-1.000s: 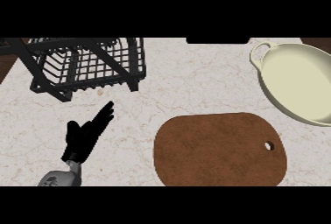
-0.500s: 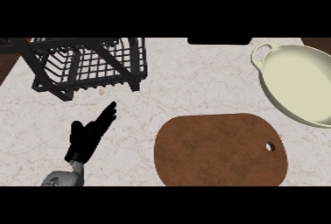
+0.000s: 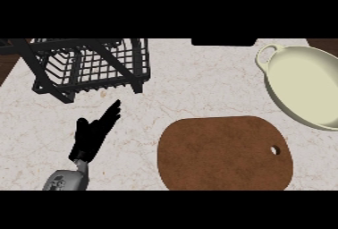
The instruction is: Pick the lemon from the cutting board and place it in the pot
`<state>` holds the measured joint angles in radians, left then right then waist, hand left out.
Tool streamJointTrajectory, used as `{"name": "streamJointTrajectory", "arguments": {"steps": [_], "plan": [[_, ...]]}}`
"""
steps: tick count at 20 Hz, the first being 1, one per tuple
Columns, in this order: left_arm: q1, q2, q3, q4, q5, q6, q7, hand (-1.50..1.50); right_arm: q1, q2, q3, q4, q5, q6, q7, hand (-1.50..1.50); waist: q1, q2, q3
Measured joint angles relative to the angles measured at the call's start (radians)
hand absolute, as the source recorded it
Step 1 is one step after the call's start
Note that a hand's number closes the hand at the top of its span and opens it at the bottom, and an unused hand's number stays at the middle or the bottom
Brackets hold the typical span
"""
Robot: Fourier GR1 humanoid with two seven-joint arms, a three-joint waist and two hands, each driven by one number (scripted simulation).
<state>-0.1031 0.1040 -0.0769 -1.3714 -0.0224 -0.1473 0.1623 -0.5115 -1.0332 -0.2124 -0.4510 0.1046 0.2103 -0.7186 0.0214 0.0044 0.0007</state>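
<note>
While the brown cutting board [image 3: 224, 153] lies long side left-to-right on the tabletop [image 3: 198, 85], the left hand [image 3: 92, 134] rests open, holding nothing, fingers pointing toward the black rack [image 3: 86, 62].

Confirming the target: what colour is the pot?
Pale cream-yellow pot, seen in the head view.

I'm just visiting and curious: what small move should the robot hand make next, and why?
Probably a pause to look for the lemon: the cutting board shows none, nor does the pot. The left robot hand is open left of the board, holding nothing; the right is out of view.
</note>
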Motion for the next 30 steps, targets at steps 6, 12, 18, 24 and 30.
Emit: {"name": "streamJointTrajectory", "arguments": {"steps": [6, 12, 18, 24, 30], "plan": [[0.001, 0.003, 0.003, 0.011, 0.000, -0.015, -0.015, 0.00, -0.150, 0.040, 0.095, -0.014, 0.118, -0.035, 0.144, 1.50, 0.006, 0.001, -0.001], [-0.008, 0.002, 0.009, 0.007, 0.001, -0.015, 0.002, 0.00, -0.250, 0.123, 0.199, 0.002, 0.262, -0.126, 0.234, 1.50, 0.013, 0.004, 0.000], [0.013, 0.007, 0.006, 0.001, 0.004, -0.032, -0.018, 0.00, -0.307, 0.176, 0.339, 0.034, 0.460, -0.262, 0.361, 1.50, 0.023, 0.007, 0.000], [-0.001, 0.010, 0.004, -0.009, 0.000, -0.035, -0.009, 0.00, -0.378, 0.258, 0.422, 0.163, 0.565, -0.161, 0.524, -1.50, 0.034, 0.012, 0.000], [-0.008, 0.009, 0.014, 0.007, 0.003, -0.039, -0.012, 0.00, -0.436, 0.334, 0.432, 0.265, 0.595, -0.075, 0.600, -1.50, 0.027, 0.012, 0.001]]}}
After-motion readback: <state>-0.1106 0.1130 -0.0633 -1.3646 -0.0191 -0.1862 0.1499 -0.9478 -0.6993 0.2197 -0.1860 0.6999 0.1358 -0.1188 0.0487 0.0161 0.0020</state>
